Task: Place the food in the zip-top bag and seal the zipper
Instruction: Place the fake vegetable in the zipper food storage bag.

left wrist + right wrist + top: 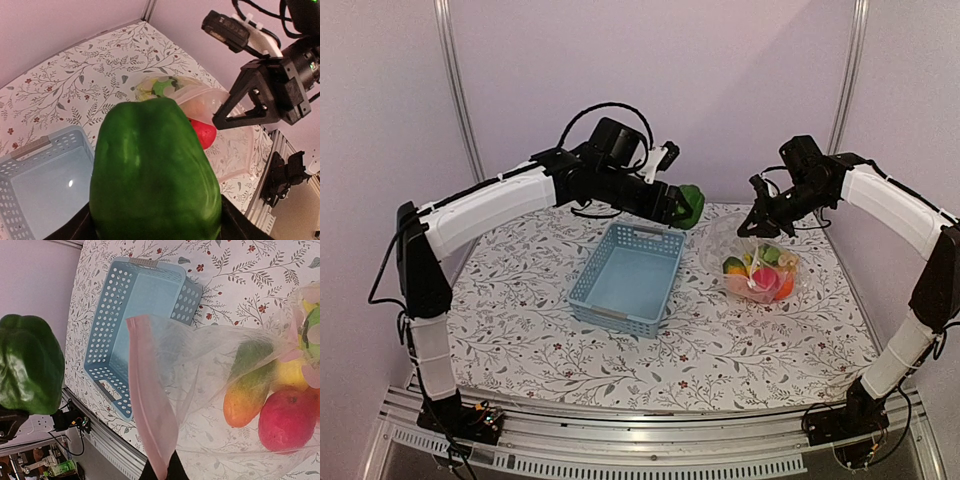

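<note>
Robot lab test booth, plain pale wall panels (720,90) joined by metal posts (457,90) across the top, slotted aluminium rail (620,462) along the bottom edge, left arm base (470,420) and right arm base (840,425) bolted there, loose cables (610,108), floral-patterned tabletop (520,330) at centre

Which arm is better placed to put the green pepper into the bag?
Left. The left pincer grips the green pepper, raised near the zip-top bag; the right pincer is busy pinching the zipper strip, lifting the bag's mouth.

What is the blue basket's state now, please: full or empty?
Empty: the basket shows only its bare floor; the green pepper is in the left gripper, outside it.
</note>
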Available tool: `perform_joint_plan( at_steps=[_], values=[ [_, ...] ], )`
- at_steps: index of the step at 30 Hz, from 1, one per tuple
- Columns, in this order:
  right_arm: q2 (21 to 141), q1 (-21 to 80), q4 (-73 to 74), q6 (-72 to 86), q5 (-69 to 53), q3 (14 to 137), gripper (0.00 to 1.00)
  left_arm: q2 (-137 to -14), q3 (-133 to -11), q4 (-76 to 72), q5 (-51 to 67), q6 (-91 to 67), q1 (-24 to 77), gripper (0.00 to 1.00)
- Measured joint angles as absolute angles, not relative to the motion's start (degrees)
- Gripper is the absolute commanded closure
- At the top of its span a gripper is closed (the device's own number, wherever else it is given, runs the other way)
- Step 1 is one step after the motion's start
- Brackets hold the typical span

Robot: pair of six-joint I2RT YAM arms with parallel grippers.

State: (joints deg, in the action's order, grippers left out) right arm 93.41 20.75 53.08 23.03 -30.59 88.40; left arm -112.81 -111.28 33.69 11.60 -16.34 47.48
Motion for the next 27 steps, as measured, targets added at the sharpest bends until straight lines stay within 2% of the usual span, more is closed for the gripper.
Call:
perform_joint_plan(
  at_steps=[11,18,27],
  values=[
    [93.4,20.8,53.1,23.2,-30.6,88.4,1.0,-112.0,-109.0,30.7,25.3,-15.8,50.9,0.4],
    [93.0,21.0,53.1,23.4,-30.6,88.4,1.0,-113.0,-109.1,30.5,27.7,-16.1,51.5,0.4],
    [91.1,21.2,53.6,23.9,-30.3,88.4,1.0,-121.5,-110.6,29.4,28.8,-20.4,51.5,0.43]
  ],
)
